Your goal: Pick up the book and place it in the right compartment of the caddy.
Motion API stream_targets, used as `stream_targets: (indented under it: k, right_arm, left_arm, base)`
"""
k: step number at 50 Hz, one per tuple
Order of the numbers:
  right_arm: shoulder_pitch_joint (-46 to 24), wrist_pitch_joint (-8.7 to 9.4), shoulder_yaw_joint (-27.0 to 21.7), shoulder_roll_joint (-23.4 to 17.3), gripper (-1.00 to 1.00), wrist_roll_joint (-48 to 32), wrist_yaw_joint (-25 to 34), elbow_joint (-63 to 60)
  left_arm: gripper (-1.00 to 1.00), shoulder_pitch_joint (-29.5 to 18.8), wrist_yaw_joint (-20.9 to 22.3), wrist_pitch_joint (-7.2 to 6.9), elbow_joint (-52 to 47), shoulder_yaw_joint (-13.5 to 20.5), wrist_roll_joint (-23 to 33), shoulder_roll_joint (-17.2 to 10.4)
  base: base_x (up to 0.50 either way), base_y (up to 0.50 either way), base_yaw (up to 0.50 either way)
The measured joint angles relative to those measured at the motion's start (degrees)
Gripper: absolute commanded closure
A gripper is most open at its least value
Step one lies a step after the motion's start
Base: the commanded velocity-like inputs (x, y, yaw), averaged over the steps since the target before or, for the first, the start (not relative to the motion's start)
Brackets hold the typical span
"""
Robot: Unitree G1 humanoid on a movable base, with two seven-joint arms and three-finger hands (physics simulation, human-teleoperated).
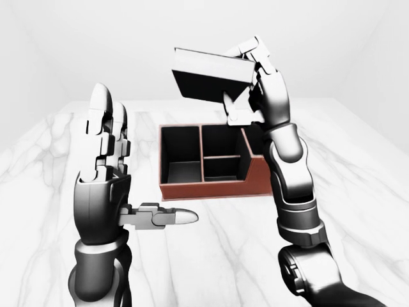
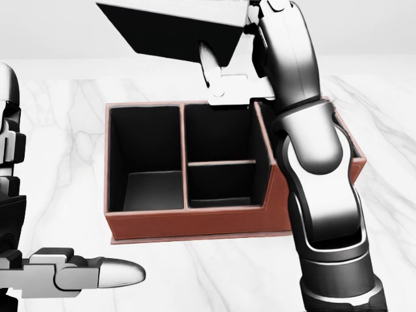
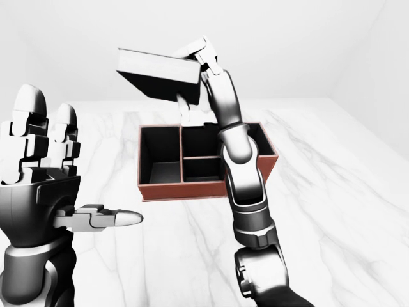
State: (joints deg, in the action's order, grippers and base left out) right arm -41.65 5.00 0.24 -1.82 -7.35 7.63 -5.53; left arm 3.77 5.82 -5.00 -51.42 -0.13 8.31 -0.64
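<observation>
Clearance record, taken from my right hand (image 1: 252, 83):

- Below my hand: open air down to the caddy (image 1: 211, 188); nothing stands between.
- Caddy compartments: all open-topped. Left bay and the split middle bays show bare floors. Right bay (image 3: 259, 142) is partly hidden behind my own right forearm (image 2: 312, 149), its floor unseen.
- Obstacles: the caddy's dividers and rim; the book (image 1: 211, 75) clamped in my fingers, jutting to my hand's left.
- My left hand (image 1: 102, 185): upright, fingers spread, well left of the caddy, clear of any path.
- Marble tabletop (image 3: 332, 192): bare on every side of the caddy.
</observation>
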Motion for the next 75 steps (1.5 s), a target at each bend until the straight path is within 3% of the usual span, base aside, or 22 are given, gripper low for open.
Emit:
stream_targets:
  k: [16,35,75]
  right_arm:
    - [-8.27,0.00,-4.77,-8.94,1.00,3.17,0.65,7.75]
    - [-10.84,0.00,-7.85,-16.02,1.00,4.38,1.50,17.42]
    - [-7.97,0.00,-8.69,-18.64,1.00,2.94,0.15,36.31]
  left_arm:
    - [-1.00,-0.01,-0.03,0.00,0.06,-0.13,0.18,0.01]
    - [-1.00,0.06,-0.11,0.00,0.46,-0.28,0.42,0.03]
    - [-1.00,0.03,-0.10,0.00,0.67,-0.28,0.45,0.03]
  base:
    - [0.00,0.00,0.00]
    - [0.00,0.00,0.00]
    - [0.00,0.00,0.00]
